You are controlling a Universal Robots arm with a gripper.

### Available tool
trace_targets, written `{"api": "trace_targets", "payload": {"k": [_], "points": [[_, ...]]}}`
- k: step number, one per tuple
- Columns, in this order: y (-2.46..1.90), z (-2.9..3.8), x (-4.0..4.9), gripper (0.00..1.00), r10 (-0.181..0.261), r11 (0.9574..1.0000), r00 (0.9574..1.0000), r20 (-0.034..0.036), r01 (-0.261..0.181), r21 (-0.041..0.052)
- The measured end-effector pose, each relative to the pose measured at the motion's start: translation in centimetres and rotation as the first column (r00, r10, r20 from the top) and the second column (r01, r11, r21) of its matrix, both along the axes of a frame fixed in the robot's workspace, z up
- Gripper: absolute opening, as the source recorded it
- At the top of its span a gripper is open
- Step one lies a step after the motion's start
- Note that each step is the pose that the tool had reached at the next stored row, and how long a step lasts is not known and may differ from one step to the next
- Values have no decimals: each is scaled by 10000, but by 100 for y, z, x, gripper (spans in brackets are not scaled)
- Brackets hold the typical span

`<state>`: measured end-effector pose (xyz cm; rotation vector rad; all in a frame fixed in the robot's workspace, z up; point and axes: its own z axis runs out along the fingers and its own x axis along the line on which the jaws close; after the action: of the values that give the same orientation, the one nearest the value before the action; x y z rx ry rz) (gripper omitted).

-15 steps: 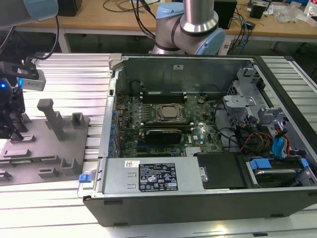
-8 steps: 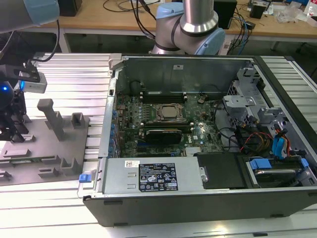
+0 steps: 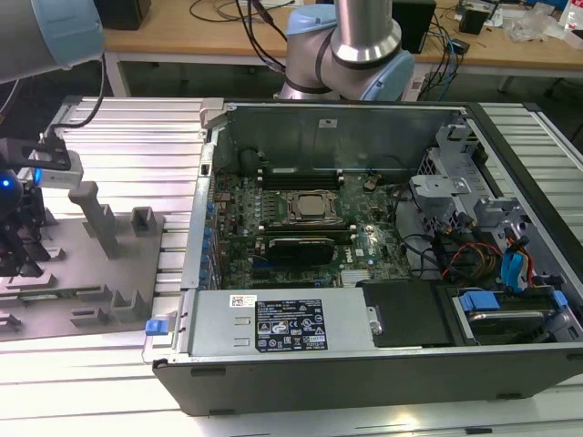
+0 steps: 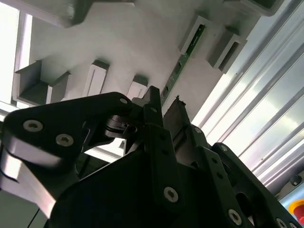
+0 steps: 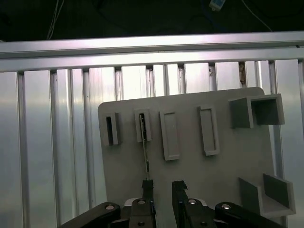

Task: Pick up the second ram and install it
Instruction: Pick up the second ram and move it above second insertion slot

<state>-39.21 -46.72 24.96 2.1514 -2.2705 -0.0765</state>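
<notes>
The second ram [image 5: 144, 153] stands on its thin edge in the grey fixture plate [image 5: 190, 180], one end seated in a raised slot block [image 5: 143, 126] and the rest running along the plate toward the camera; in the second wrist view the same green stick [image 4: 183, 61] shows its board edge and small dark parts. The jaws hang just above its near end, spread with a clear gap between them and pinching nothing, so the pick-up is the step in hand and I judge it barely begun. In the first wrist view the stick appears in line with one jaw rather than centred in the gap (the viewing angle may exaggerate this). A sound grip therefore seems to call for a small sideways correction before descent and closing on the flat faces. The plate lies on the ribbed aluminium counter [image 3: 118, 137] at the exterior view's left. Beside it is the open computer case [image 3: 510, 118], with the motherboard [image 3: 301, 214] and its black memory slots [image 3: 301, 171] well apart from the ram.
</notes>
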Motion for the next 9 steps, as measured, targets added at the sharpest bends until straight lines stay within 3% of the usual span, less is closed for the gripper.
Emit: {"api": "trace_targets", "payload": {"k": [9], "points": [[-93, -218, -1, 30, 5, 10000, 10000, 0, -5, -1]]}}
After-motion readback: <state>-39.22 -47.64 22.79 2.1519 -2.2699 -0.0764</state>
